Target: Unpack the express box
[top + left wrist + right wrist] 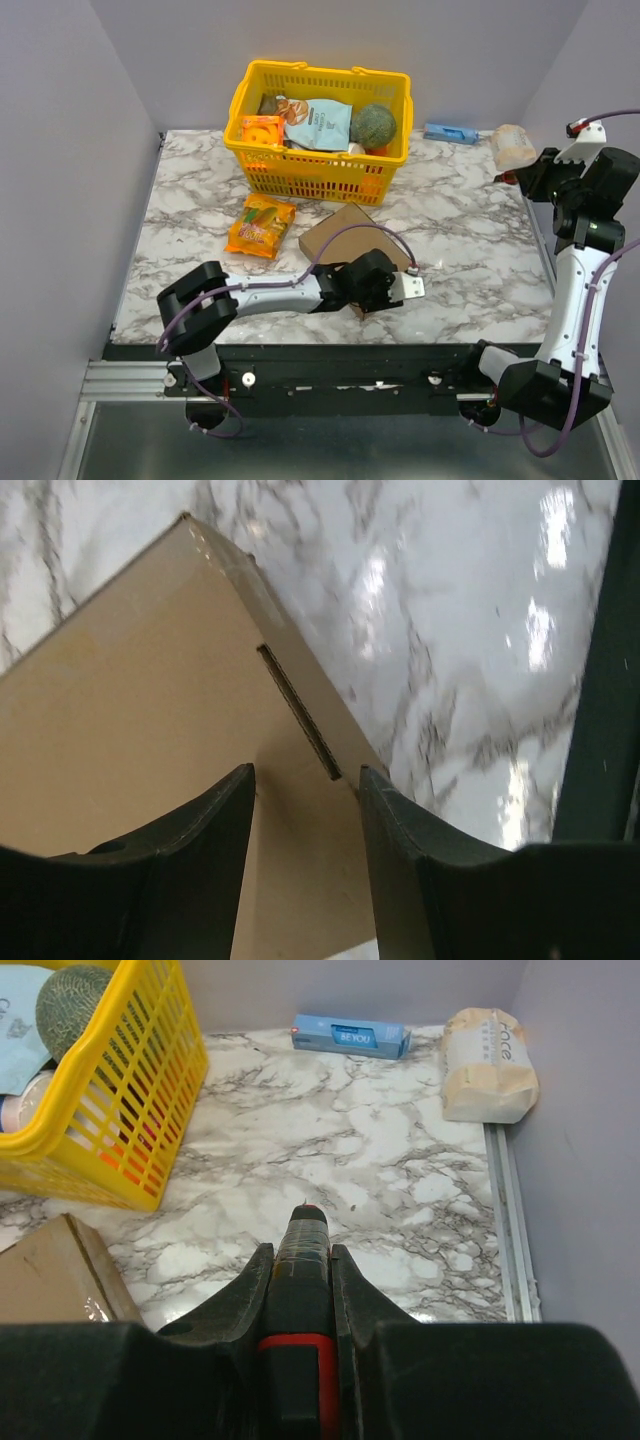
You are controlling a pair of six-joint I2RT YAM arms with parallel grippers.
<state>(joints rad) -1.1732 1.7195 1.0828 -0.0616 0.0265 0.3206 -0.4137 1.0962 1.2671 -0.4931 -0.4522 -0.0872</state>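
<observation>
1. Express box (335, 232): brown cardboard with the lid lying flat. It sits on the marble table (470, 250) just off centre toward 6 o'clock. Its near right corner is hidden under the left arm's wrist.
2. Left gripper (305, 772): comes in from about 8 o'clock, low over the box's near right edge. The jaws are spread and clamp nothing. One finger (200, 850) is over the lid and the other is out over the side wall, by the table. A narrow slot (300, 712) in the cardboard lies just ahead of the gap. I cannot tell whether the fingers touch the box.
3. Right gripper (300, 1252): raised at the 3 o'clock edge of the table, well apart from the box. The jaws are pinched on a black tool (303, 1228) with a red band, and its tip pokes out past the fingertips.
4. Yellow basket (310, 178): at 12 o'clock, near the box's far side but not touching it. It holds packets and a round green item (377, 125).
5. Orange snack packet (260, 225): flat on the table at 9 o'clock of the box, just beside it.
6. Blue packet (450, 132): by the back wall at about 1 o'clock.
7. Beige pack (513, 147): in the corner at 2 o'clock, near the right gripper.
</observation>
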